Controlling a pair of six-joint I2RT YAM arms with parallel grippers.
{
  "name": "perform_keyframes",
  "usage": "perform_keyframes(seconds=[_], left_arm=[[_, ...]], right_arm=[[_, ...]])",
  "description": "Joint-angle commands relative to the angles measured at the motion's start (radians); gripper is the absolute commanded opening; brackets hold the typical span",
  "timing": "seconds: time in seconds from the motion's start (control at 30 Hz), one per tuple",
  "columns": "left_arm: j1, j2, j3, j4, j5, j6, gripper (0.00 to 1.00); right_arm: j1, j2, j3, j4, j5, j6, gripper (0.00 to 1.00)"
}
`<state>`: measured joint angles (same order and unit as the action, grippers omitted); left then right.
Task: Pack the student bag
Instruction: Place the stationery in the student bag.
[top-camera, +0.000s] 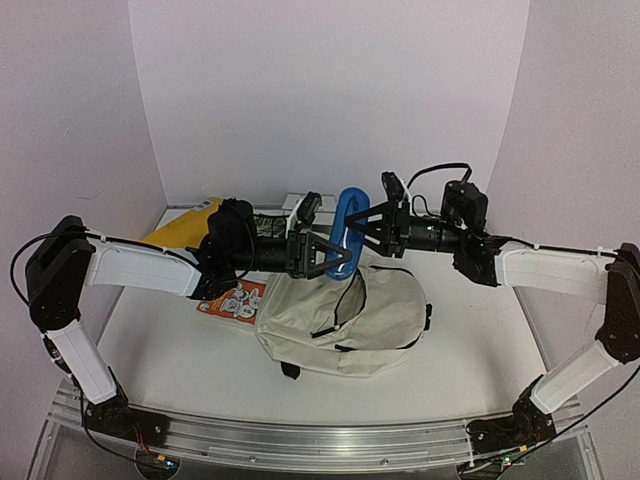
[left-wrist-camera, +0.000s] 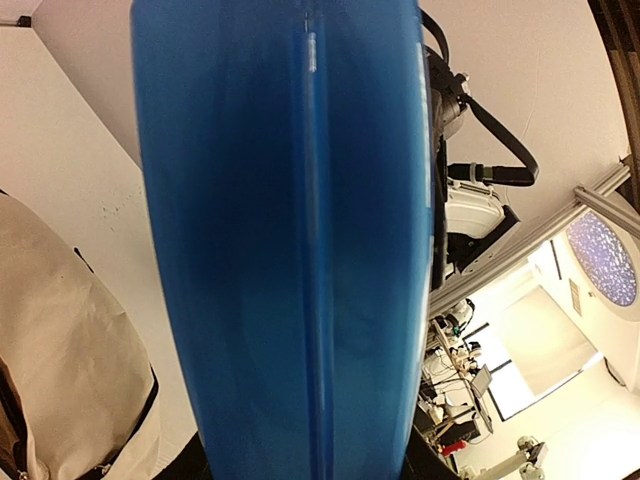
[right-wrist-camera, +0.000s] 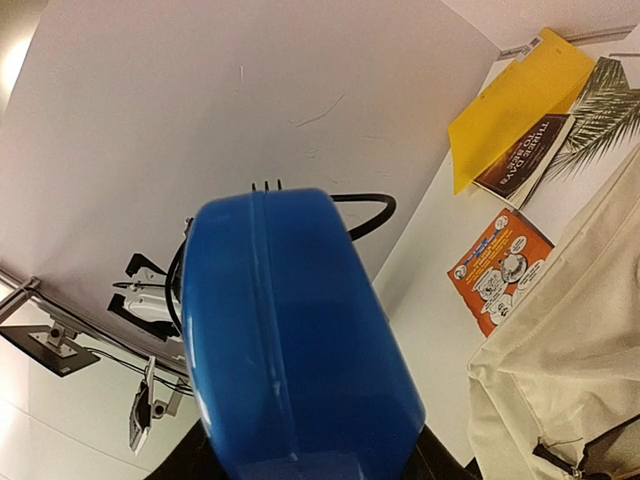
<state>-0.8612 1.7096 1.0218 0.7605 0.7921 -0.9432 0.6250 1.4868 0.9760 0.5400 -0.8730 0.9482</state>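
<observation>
A blue oval case (top-camera: 348, 215) hangs upright in the air above the table, between both arms. My left gripper (top-camera: 343, 258) is shut on its lower part from the left. From the right, my right gripper (top-camera: 358, 222) is closing its fingers on both sides of the case. The case (left-wrist-camera: 290, 250) fills the left wrist view, and it (right-wrist-camera: 300, 340) covers the jaws in the right wrist view. The student bag (top-camera: 345, 320), cream with black straps, lies on the table just below the case, its zip open at the top. Part of the bag (right-wrist-camera: 580, 340) shows at the right of the right wrist view.
An orange leaflet (top-camera: 235, 300) lies left of the bag. Behind it are a yellow folder (top-camera: 180, 228) and a green patterned book (top-camera: 268, 222). A dark brown book (right-wrist-camera: 525, 160) lies by the folder. White walls close in the table on three sides.
</observation>
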Motion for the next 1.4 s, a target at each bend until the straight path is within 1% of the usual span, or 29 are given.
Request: perform_keyframes(seconds=[0.0,0.07,0.17,0.23,0.27,0.3,0.37,0.4,0.5,0.57,0.6,0.67,0.7,0.73,0.83,0.87,1.0,1.2,1.27,1.3,1.33,1.37], left_arm=[[0.001,0.004,0.046,0.004,-0.017,0.005,0.39],[0.001,0.001,0.044,-0.007,-0.023,0.007,0.42],[0.001,-0.003,0.041,-0.029,-0.037,0.017,0.51],[0.001,-0.009,0.038,-0.052,-0.053,0.028,0.63],[0.001,-0.014,0.035,-0.078,-0.065,0.042,0.71],[0.001,-0.024,0.030,-0.117,-0.081,0.063,0.79],[0.001,-0.044,0.025,-0.185,-0.115,0.100,0.87],[0.001,-0.071,0.016,-0.271,-0.162,0.147,0.91],[0.000,-0.128,0.000,-0.441,-0.264,0.238,0.96],[0.001,-0.165,-0.012,-0.538,-0.348,0.291,0.98],[0.001,-0.176,-0.011,-0.573,-0.390,0.307,0.98],[-0.001,-0.174,0.016,-0.701,-0.496,0.356,0.98],[-0.015,-0.137,0.064,-0.846,-0.585,0.398,0.97],[-0.028,-0.096,0.113,-0.908,-0.652,0.418,0.97],[-0.069,-0.002,0.241,-1.054,-0.760,0.458,0.95],[-0.083,0.033,0.266,-1.085,-0.776,0.466,0.95],[-0.143,0.157,0.414,-1.166,-0.902,0.513,0.95],[-0.180,0.256,0.513,-1.213,-1.042,0.545,0.94],[-0.189,0.275,0.527,-1.210,-1.095,0.561,0.91],[-0.190,0.280,0.534,-1.209,-1.112,0.567,0.87],[-0.191,0.285,0.536,-1.209,-1.117,0.571,0.86],[-0.201,0.301,0.556,-1.208,-1.146,0.593,0.76]], right_arm=[[0.012,-0.016,-0.003,0.081,0.006,-0.008,0.43],[0.012,-0.020,-0.006,0.081,0.016,-0.009,0.41],[0.012,-0.027,-0.012,0.081,0.036,-0.012,0.39],[0.011,-0.036,-0.015,0.081,0.055,-0.015,0.39],[0.011,-0.044,-0.014,0.079,0.076,-0.018,0.39],[0.009,-0.051,-0.013,0.070,0.093,-0.020,0.39],[0.003,-0.059,-0.014,0.059,0.105,-0.023,0.39],[-0.008,-0.066,-0.017,0.050,0.114,-0.025,0.39],[-0.030,-0.075,-0.020,0.006,0.134,-0.040,0.39],[-0.049,-0.078,-0.019,-0.062,0.161,-0.060,0.39],[-0.055,-0.079,-0.021,-0.077,0.166,-0.068,0.39],[-0.075,-0.083,-0.041,-0.090,0.175,-0.064,0.39],[-0.092,-0.088,-0.067,-0.095,0.183,-0.051,0.39],[-0.104,-0.090,-0.080,-0.100,0.189,-0.042,0.39],[-0.121,-0.092,-0.117,-0.115,0.206,-0.031,0.39],[-0.123,-0.092,-0.124,-0.122,0.209,-0.037,0.39],[-0.123,-0.096,-0.136,-0.210,0.234,-0.090,0.39],[-0.123,-0.117,-0.171,-0.303,0.278,-0.125,0.39],[-0.122,-0.119,-0.183,-0.322,0.286,-0.130,0.39],[-0.122,-0.118,-0.185,-0.331,0.291,-0.130,0.39],[-0.122,-0.117,-0.186,-0.333,0.291,-0.131,0.39],[-0.122,-0.105,-0.186,-0.343,0.285,-0.126,0.39]])
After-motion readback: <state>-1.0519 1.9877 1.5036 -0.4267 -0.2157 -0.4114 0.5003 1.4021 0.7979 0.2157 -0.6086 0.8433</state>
